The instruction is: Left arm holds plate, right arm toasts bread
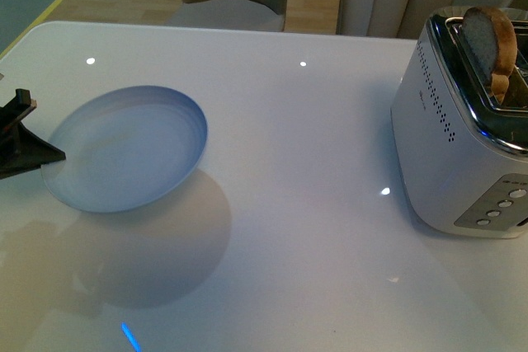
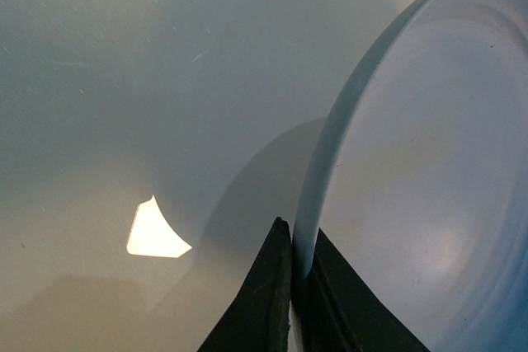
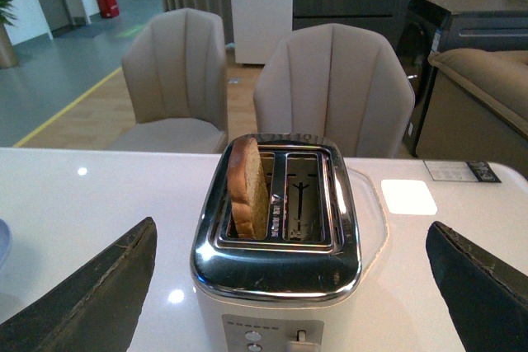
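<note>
My left gripper [image 1: 37, 154] is shut on the rim of the pale blue-grey plate [image 1: 124, 150] and holds it tilted above the white table at the left. In the left wrist view the black fingers [image 2: 264, 302] pinch the plate's edge [image 2: 318, 195]. The bread [image 1: 488, 47] stands upright in one slot of the white and chrome toaster [image 1: 454, 146] at the right. In the right wrist view my right gripper [image 3: 289, 286] is open, its fingers [image 3: 91, 294] wide apart on either side of the toaster [image 3: 276, 278], with the bread [image 3: 247, 191] in one slot and apart from the fingers.
The toaster's other slot [image 3: 304, 199] is empty; its lever [image 3: 301, 337] and buttons [image 3: 254, 340] face the right gripper. Two beige chairs [image 3: 330, 88] stand beyond the table's far edge. A white cord [image 3: 408, 197] lies behind the toaster.
</note>
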Robot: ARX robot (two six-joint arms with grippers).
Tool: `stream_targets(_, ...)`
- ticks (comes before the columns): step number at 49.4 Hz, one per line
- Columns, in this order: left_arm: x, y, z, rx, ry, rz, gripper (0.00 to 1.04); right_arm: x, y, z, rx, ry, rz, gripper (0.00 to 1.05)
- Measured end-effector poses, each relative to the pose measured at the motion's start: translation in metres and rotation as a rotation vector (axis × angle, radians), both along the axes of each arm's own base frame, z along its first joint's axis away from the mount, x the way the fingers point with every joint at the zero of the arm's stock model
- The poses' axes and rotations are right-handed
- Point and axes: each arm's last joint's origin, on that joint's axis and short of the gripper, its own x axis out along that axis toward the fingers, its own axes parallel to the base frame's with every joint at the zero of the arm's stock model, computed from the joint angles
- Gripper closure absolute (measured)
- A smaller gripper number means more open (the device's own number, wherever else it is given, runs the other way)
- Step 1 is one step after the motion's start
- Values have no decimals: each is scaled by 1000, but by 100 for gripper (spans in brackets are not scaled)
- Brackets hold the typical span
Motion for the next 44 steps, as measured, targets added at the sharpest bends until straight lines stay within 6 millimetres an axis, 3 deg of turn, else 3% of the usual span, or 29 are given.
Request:
stream_targets(10, 25, 25, -17, 12, -11, 31, 102, 0, 0, 0, 0, 0, 0, 9)
stream_targets(19, 36, 35, -31, 14, -6, 45, 102, 0, 0, 0, 0, 0, 0, 9)
stream_targets(27, 37, 39, -47, 21, 17, 59, 102, 0, 0, 0, 0, 0, 0, 9)
stream_targets(44, 36, 40, -56, 29, 15, 61, 102, 0, 0, 0, 0, 0, 0, 9)
